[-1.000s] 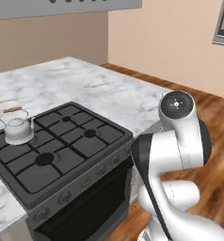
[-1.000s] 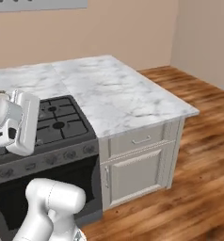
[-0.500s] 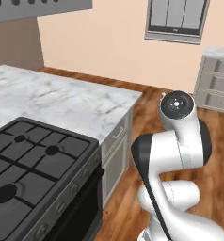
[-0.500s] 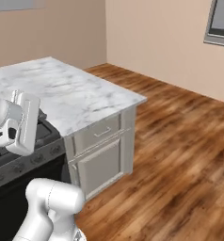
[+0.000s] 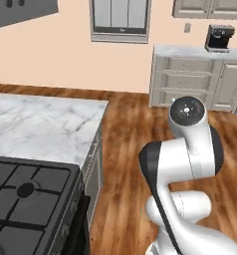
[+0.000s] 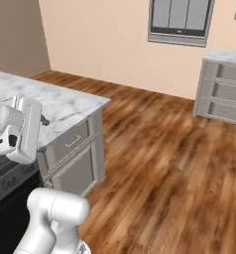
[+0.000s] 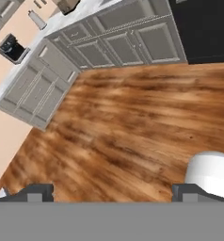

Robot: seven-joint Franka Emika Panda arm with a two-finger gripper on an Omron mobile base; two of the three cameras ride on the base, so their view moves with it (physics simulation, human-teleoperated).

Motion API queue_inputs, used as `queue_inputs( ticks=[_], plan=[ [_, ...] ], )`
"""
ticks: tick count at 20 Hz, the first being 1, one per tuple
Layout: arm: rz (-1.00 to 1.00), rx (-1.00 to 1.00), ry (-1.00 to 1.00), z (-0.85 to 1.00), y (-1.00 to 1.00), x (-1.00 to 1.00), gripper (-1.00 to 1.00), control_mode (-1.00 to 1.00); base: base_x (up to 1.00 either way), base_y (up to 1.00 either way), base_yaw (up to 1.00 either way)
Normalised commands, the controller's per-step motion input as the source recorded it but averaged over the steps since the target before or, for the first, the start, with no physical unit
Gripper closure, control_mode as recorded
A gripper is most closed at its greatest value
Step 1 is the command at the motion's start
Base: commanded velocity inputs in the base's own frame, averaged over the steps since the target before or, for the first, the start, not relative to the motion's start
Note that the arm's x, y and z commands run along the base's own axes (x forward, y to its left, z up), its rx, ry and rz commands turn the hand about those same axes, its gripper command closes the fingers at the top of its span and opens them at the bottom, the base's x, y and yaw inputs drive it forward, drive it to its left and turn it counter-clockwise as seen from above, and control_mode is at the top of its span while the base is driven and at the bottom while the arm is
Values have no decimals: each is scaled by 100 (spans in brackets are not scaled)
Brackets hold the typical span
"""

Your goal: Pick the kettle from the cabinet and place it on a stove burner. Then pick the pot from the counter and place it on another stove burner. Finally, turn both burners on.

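At the lower left of the left base view, the dark range [image 5: 26,199] shows its black grates and one round burner [image 5: 25,190], with nothing standing on the part in sight. Beyond it, the white marble bench [image 5: 41,127] runs back and to the left, its grey drawer fronts facing the wooden floor [image 5: 125,149]. The kettle was seen earlier on the range; the pot cannot be placed from these pictures. In the right base view the same bench [image 6: 65,106] ends in a corner above a drawer and a door panel, and the robot's hand hangs at the left edge, near the bench's front. In the hand view the claw [image 7: 114,192] is released: its two dark fingertips [image 7: 36,192] stand far apart with only wooden floor [image 7: 128,127] between them, grasping nothing. Against the far wall stand grey base cabinets [image 5: 200,79] topped by a black coffee machine [image 5: 219,38]. A framed window [image 5: 119,20] hangs on the peach wall.
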Motion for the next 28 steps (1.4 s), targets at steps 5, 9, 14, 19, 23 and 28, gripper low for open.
queue_inputs(
  ticks=[5,9,14,19,23,28],
  plan=[
    [0,0,0,0,0,0,-100,100,30,30,-51],
    [0,0,0,0,0,0,-100,100,46,27,-49],
    [0,0,0,0,0,0,-100,100,49,27,-48],
    [0,0,0,0,0,0,-100,100,52,26,-47],
    [0,0,0,0,0,0,-100,100,48,21,-46],
    [0,0,0,0,0,0,-100,100,44,19,-46]
  ],
)
